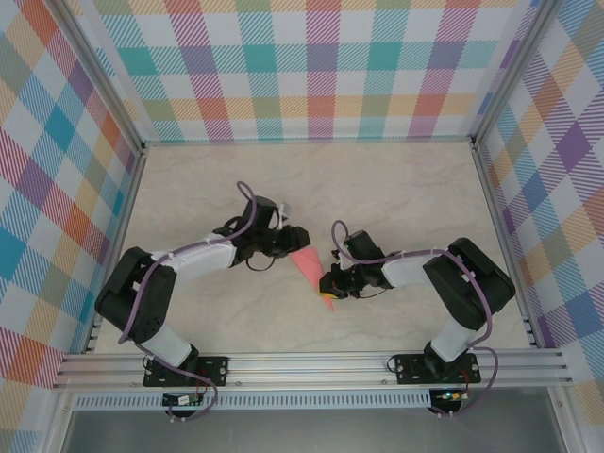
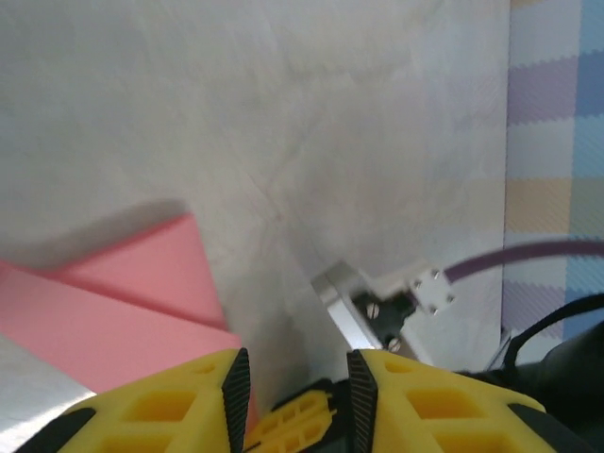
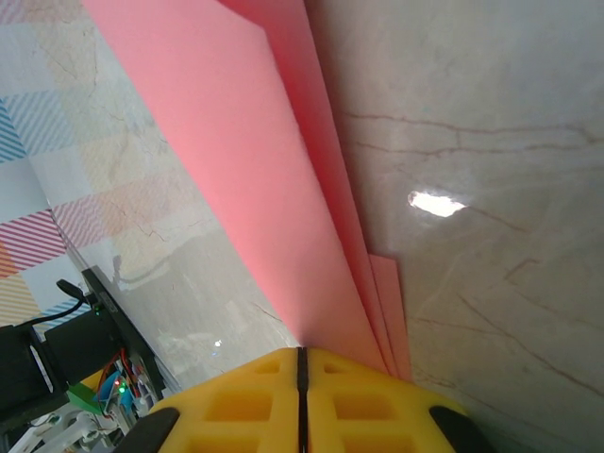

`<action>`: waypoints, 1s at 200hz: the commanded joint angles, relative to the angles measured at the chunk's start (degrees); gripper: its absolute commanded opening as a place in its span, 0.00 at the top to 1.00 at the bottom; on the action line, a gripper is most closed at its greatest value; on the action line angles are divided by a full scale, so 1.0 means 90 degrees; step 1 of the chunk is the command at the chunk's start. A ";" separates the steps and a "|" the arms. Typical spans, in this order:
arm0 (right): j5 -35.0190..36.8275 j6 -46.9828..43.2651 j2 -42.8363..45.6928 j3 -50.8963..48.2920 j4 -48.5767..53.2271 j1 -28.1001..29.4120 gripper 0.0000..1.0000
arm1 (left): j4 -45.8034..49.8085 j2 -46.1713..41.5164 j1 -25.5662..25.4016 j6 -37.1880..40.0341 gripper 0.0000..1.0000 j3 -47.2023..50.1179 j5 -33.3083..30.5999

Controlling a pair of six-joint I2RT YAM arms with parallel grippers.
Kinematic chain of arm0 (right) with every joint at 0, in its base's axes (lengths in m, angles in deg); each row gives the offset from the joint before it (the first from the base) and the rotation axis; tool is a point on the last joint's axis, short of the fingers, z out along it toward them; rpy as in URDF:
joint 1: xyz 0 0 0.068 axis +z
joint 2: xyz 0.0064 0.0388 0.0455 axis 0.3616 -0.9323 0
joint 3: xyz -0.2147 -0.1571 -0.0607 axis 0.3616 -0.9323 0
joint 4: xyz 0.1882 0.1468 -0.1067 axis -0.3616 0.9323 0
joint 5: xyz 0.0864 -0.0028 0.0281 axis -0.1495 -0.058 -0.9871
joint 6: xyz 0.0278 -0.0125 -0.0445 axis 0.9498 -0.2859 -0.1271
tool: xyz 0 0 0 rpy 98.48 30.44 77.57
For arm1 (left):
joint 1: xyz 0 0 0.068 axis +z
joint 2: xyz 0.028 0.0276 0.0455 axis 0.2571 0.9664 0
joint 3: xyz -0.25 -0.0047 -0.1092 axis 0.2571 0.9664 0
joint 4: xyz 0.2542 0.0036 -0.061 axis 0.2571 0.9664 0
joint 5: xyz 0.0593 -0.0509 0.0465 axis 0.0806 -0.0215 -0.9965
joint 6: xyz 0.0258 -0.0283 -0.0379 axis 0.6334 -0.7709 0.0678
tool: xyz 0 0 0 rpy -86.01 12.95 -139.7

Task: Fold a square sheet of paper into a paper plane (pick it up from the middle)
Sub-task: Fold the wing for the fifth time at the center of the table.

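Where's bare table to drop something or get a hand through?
Free: the far table strip between the back wall and both grippers; also a small patch between the paper plane and the near rail. Crowded: mid-table, where the left gripper and right gripper meet at the plane.

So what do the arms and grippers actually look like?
Left arm and right arm: black joint housings, white links, a purple cable running along each, black bases on an aluminium rail. Left gripper and right gripper: yellow fingers with moulded square pockets; black pads on the left one.
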 commanded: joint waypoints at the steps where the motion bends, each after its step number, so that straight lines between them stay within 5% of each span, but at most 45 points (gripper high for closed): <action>1: 0.0182 0.0161 0.0090 -0.0032 0.0498 0.0013 0.91 | -0.0403 0.0549 -0.0279 -0.0286 0.65 0.0140 0.0166; 100: -0.0033 0.0244 0.0694 0.0402 0.0335 0.0056 0.87 | -0.0030 0.1405 -0.0424 -0.0262 0.69 0.0121 -0.0391; 200: 0.0044 0.0176 -0.0245 -0.0012 0.0291 0.0092 0.87 | 0.0297 0.1544 -0.0406 -0.0261 0.71 0.0040 -0.0498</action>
